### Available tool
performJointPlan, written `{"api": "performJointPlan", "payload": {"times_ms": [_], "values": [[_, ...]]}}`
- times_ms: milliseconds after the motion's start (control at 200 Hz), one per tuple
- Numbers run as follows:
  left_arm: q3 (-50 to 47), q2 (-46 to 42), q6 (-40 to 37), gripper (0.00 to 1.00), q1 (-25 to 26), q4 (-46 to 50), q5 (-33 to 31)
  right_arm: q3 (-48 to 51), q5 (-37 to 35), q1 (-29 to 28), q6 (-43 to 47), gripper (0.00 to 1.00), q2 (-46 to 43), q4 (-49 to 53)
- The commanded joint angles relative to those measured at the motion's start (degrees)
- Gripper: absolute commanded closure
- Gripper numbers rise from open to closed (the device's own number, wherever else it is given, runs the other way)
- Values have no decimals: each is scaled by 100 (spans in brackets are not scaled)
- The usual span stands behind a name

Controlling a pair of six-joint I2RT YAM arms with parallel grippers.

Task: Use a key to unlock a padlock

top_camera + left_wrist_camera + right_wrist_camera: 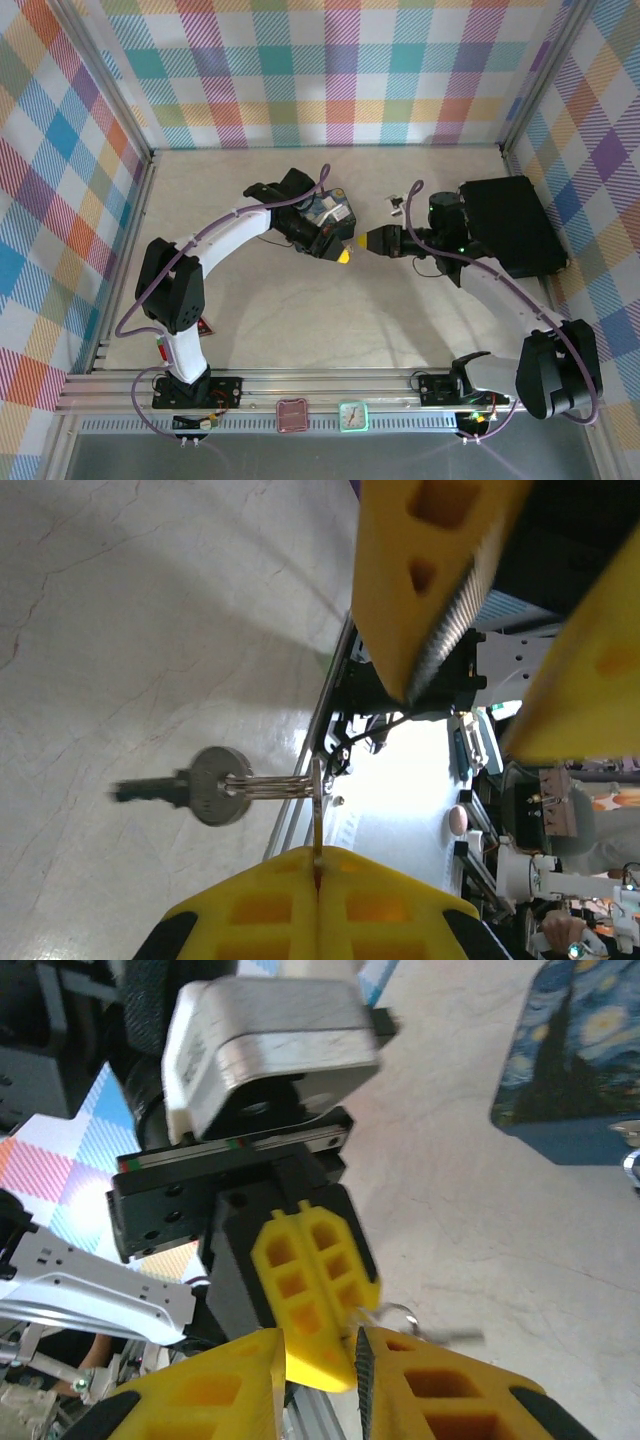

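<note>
— Key (pixel 210 785) position is asked for, and the step in hand.
— It is seen dangling from a wire ring (pixel 275 785) above the table (pixel 120 630), mid-scene, just on the near side of the blue tin (pixel 330 210). The ring is pinched in the left gripper (pixel 318 895), whose fingers are pressed fully together. A handover is judged to be in hand.
— And the right gripper (pixel 318 1360)?
— It is set opposite, on the right, with a narrow gap between its fingers. The left gripper's tip is straddled and nothing is held. The padlock cannot be picked out.
— What is called for next?
— The key's round head, not the yellow tip, must be clamped before the ring is released.
</note>
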State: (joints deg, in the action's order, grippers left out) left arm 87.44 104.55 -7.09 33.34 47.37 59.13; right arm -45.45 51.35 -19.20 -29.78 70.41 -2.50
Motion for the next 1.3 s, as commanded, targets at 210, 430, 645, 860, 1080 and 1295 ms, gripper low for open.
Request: {"api": "performJointPlan", "payload": {"times_ms": [210, 430, 645, 860, 1080, 1295], "values": [[-155, -382, 209, 100, 58, -440, 185, -41, 66, -154, 8, 74, 370, -428], [-202, -419, 287, 100, 67, -554, 282, -38, 89, -172, -47, 72, 430, -528], [-179, -420, 231, 100, 66, -441, 271, -13, -434, -165, 268, 68, 238, -223], [-205, -432, 201, 100, 64, -413, 296, -15, -408, -167, 287, 64, 231, -248], [-208, -458, 202, 100, 67, -422, 301, 22, -132, -214, 100, 71, 466, -571], [-190, -436, 217, 100, 67, -460, 257, 71, 63, -269, 8, 100, 511, -700]]}}
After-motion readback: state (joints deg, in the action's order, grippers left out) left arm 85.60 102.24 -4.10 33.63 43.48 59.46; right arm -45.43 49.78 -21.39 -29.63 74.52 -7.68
